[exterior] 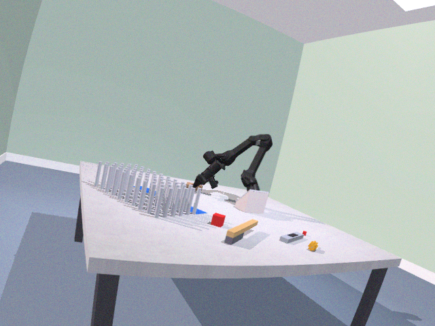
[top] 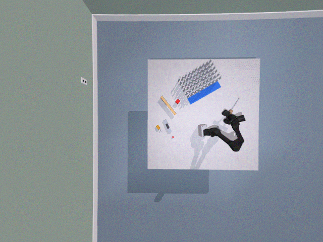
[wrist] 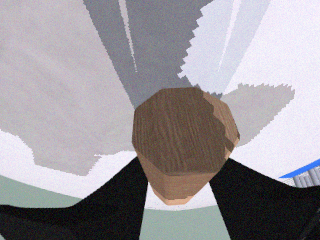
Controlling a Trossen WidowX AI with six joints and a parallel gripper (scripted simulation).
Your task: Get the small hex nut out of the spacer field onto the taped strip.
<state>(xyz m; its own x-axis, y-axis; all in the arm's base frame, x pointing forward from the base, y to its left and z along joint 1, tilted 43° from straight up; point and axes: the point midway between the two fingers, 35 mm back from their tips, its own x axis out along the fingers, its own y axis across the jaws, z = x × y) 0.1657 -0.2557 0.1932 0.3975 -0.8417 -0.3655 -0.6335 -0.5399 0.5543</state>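
My gripper (top: 227,113) (exterior: 195,183) (wrist: 175,156) is shut on the brown wooden handle (top: 231,111) (wrist: 183,136) of a hook tool. The tool's thin metal rod (top: 235,102) points away from the arm over the table. The tool hangs a little above the table, to the right of the blue taped strip (top: 204,92) (exterior: 199,211) (wrist: 303,175). The grey standing spacers (top: 198,78) (exterior: 147,189) form a dense field behind the strip, all upright as far as I can tell. The hex nut does not show in any view.
A red cube (top: 177,101) (exterior: 217,219) sits at the field's left end. A wood-topped grey block (top: 168,105) (exterior: 241,227), a grey device (top: 166,126) (exterior: 291,237), a yellow piece (top: 158,127) (exterior: 312,246) and a tiny red piece (top: 172,136) lie farther left. The arm's white base (top: 201,130) (exterior: 253,202) stands mid-table.
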